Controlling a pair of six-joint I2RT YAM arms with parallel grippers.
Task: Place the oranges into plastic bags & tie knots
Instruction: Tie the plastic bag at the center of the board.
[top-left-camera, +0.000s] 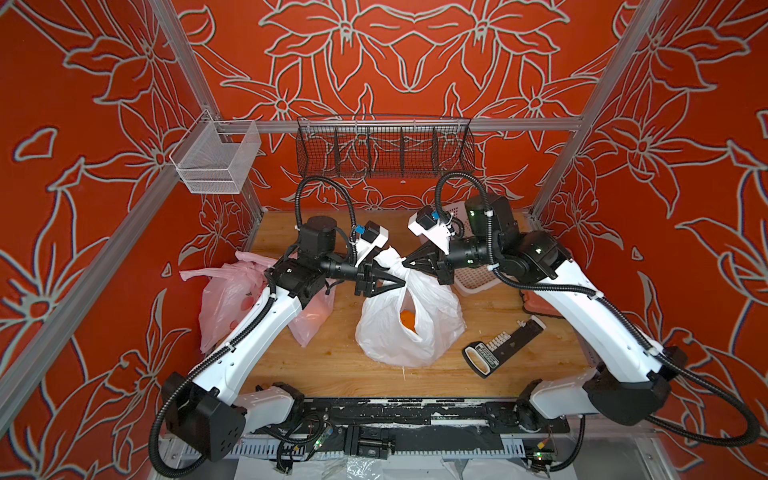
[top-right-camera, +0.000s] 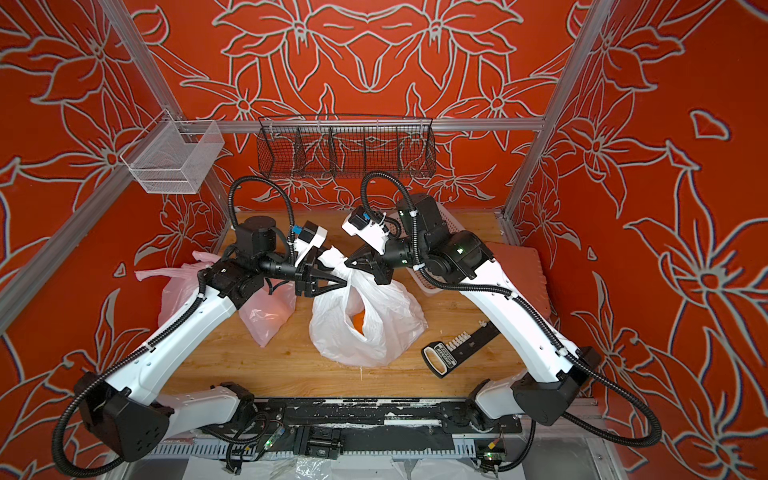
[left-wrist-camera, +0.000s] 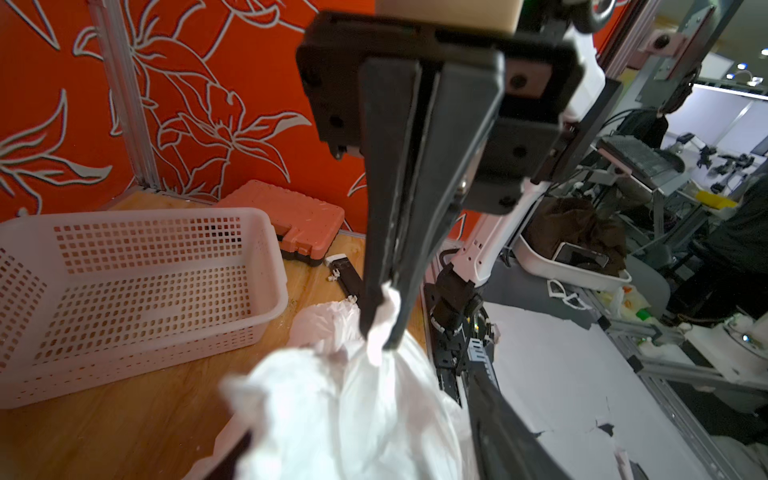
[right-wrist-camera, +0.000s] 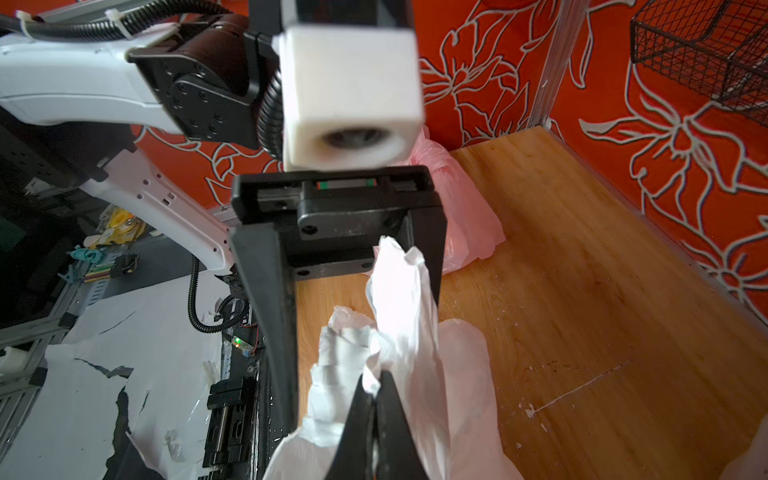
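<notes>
Handles (top-left-camera: 392, 259) of the white bag (top-left-camera: 415, 332) — it sits at the middle of the tabletop (top-left-camera: 324, 370), 1 orange (top-left-camera: 407, 321) showing — are twisted up. The right gripper (left-wrist-camera: 380, 338) pinches 1 of them, probably for tension, while the left gripper (top-left-camera: 392, 276) is released, jaws apart.

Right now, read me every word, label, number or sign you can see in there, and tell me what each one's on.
No text here can be read.
Black tool: pale marks on its handle end, too blurred to read.
Pink bag: red printed shapes, no legible words.
White bag: plain, no print.
</notes>
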